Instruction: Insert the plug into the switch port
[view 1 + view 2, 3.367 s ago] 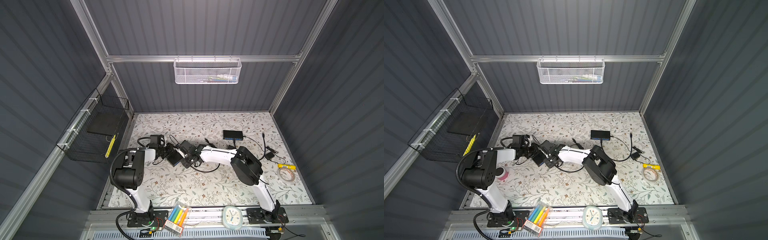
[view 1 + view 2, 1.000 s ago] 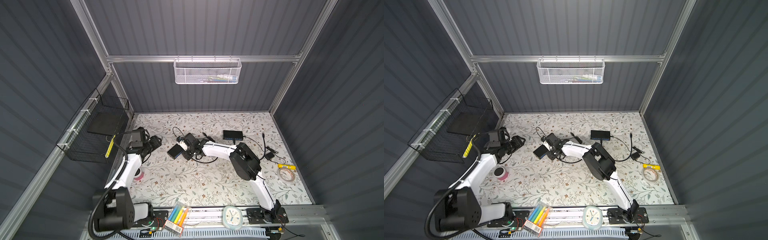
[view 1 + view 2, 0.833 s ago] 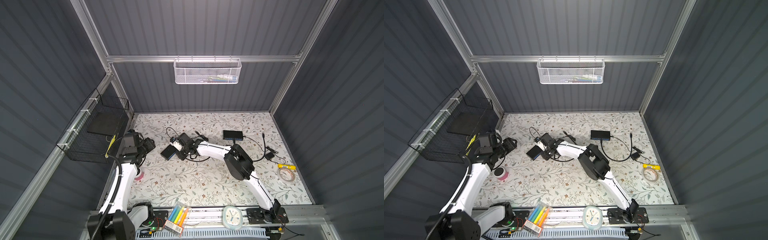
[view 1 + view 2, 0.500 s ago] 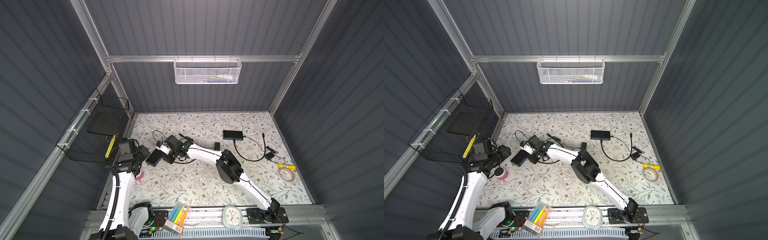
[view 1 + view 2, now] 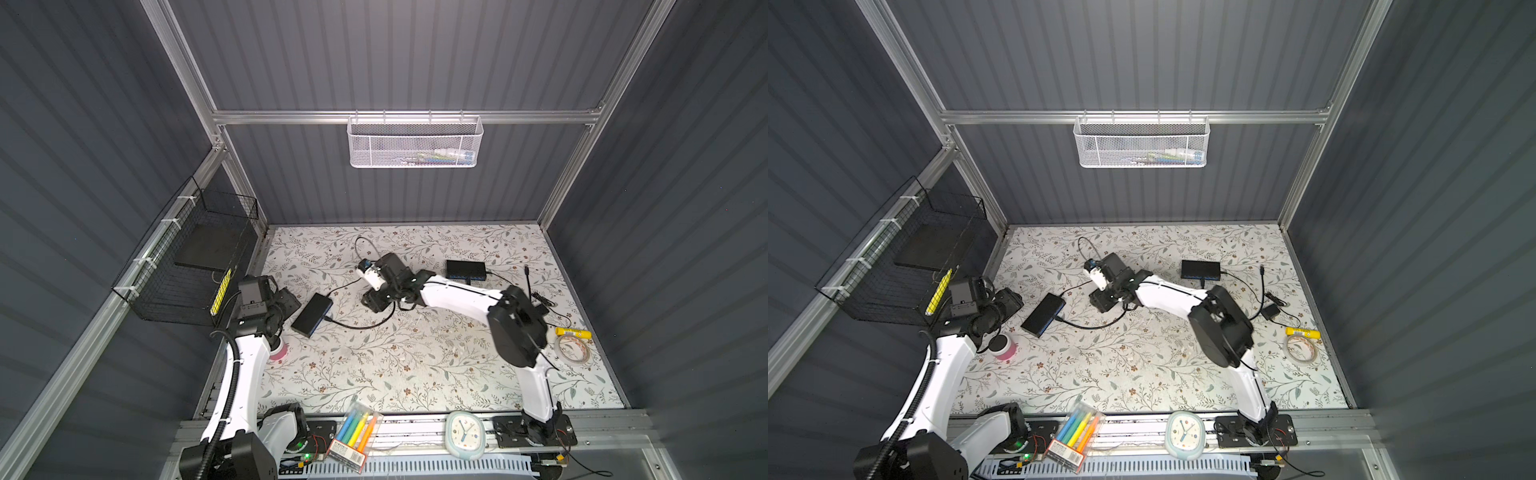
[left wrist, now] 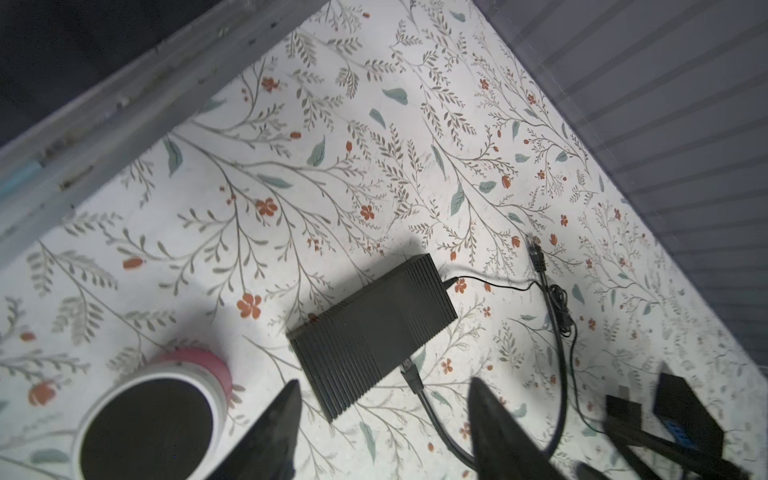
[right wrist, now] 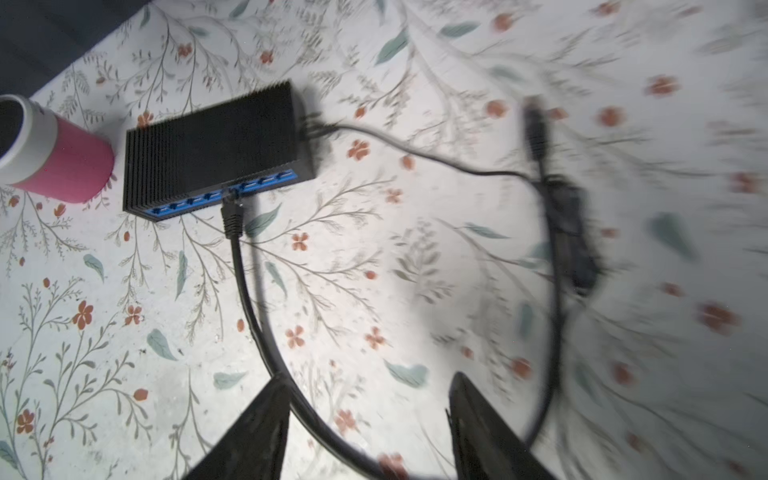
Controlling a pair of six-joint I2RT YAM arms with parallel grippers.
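The black switch (image 5: 312, 314) (image 5: 1043, 314) lies flat on the floral mat at the left. Its row of blue ports shows in the right wrist view, switch (image 7: 212, 141). The black plug (image 7: 232, 214) (image 6: 412, 376) sits in one of the middle ports, and its cable (image 7: 249, 299) curves away across the mat. My left gripper (image 5: 291, 302) (image 6: 385, 384) stands open just left of the switch (image 6: 374, 328), holding nothing. My right gripper (image 5: 374, 301) (image 7: 369, 378) is open to the right of the switch. The cable passes under one finger, ungripped.
A pink cup (image 5: 277, 353) (image 7: 50, 153) stands close to the switch's left end. The cable's free plug (image 6: 536, 253) lies on the mat. A second black switch (image 5: 465, 269) sits at the back. A tape roll (image 5: 573, 348) and a yellow marker (image 5: 573, 332) lie far right.
My right gripper has opened, let go of the plug and drawn back to the right. My left gripper has opened wider. The switch, pushed left earlier, now lies still.
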